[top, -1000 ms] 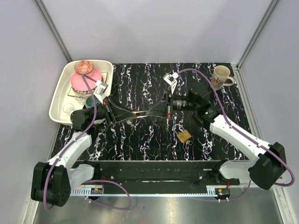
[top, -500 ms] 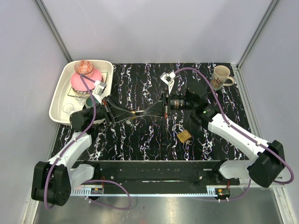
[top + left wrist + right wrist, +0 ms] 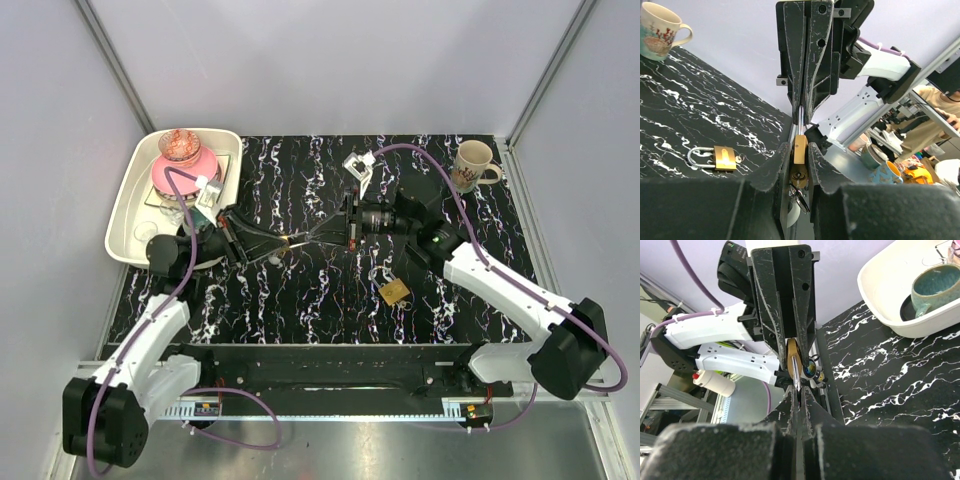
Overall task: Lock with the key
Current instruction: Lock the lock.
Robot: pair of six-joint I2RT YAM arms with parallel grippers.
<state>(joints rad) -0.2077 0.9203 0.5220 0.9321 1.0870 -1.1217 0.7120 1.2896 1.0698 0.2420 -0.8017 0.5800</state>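
Key head cannot be made out; only small dark bits hang under the keyhole end of the brass padlock (image 3: 800, 145). The left gripper (image 3: 799, 152) is clamped on that padlock's body, and the right gripper (image 3: 799, 392) is pinched tight on its shackle (image 3: 794, 371). A second padlock (image 3: 393, 291) lies on the table at 5 o'clock, apart.

1. We count two brass padlocks (image 3: 393, 291) (image 3: 290, 241).
2. We see two mugs: one cream printed mug (image 3: 473, 165) and one teal glazed mug (image 3: 935, 287).
3. We find one white rounded tray (image 3: 128, 205).
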